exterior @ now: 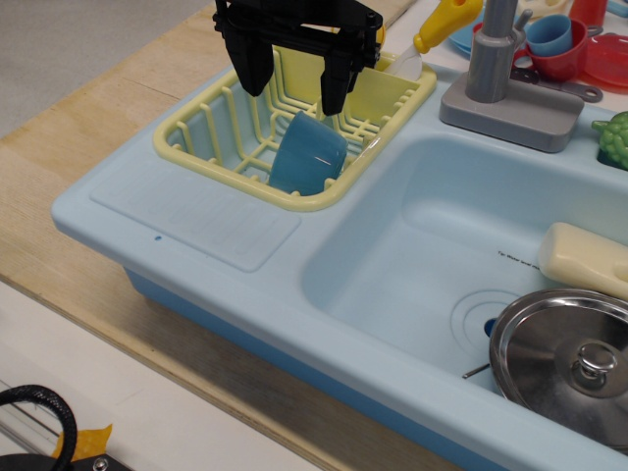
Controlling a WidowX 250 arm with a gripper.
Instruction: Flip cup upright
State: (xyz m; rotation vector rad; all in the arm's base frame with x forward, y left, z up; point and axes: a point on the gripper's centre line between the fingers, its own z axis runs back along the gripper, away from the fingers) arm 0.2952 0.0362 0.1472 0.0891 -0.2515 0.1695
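The medium-blue cup (306,154) lies tilted in the yellow dish rack (201,137), leaning toward the rack's front right corner. I cannot tell which way its mouth faces. My black gripper (294,90) hangs just above the cup, its two fingers spread apart and holding nothing. The left finger (255,74) is above the rack's middle, the right finger (335,90) is above the cup's back edge. Neither finger touches the cup.
The rack sits on the light-blue toy sink unit (186,221). In the basin (412,255) lie a steel pot lid (574,358) and a cream object (587,260). A grey faucet (500,69), a smaller light-blue cup (549,34) with red dishes and a yellow-handled utensil (437,25) stand behind.
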